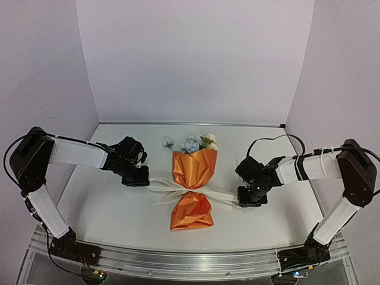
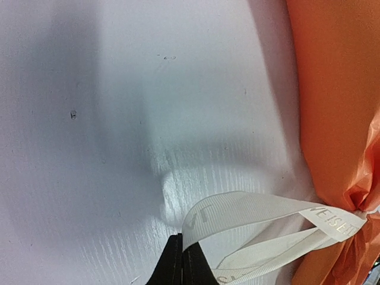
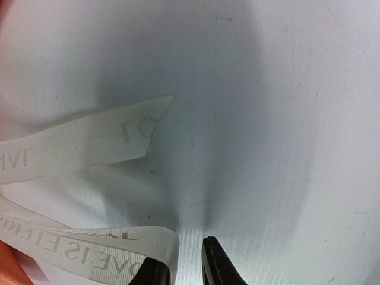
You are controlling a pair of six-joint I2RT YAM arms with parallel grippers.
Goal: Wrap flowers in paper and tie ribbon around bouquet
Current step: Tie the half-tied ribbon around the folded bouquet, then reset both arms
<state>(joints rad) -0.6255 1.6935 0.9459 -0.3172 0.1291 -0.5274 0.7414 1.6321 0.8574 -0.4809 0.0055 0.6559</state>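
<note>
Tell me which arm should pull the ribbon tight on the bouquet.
Probably left. The left end effector is already shut on the ribbon beside the bouquet. The right end effector has its jaws parted, and the ribbon lies beside one finger, unclamped.

**A:** The paper (image 1: 191, 178) is solid bright orange, kinda glossy, no print on it.

**B:** Yep. The flowers (image 1: 190, 143) poking out above the paper are pale blue, plus a cream one and bits of green. The ribbon (image 1: 166, 186) across the paper is cream-white with a ribbed weave and faint same-colour lettering.

**A:** The table (image 1: 107, 219) under the paper is plain white.
</note>
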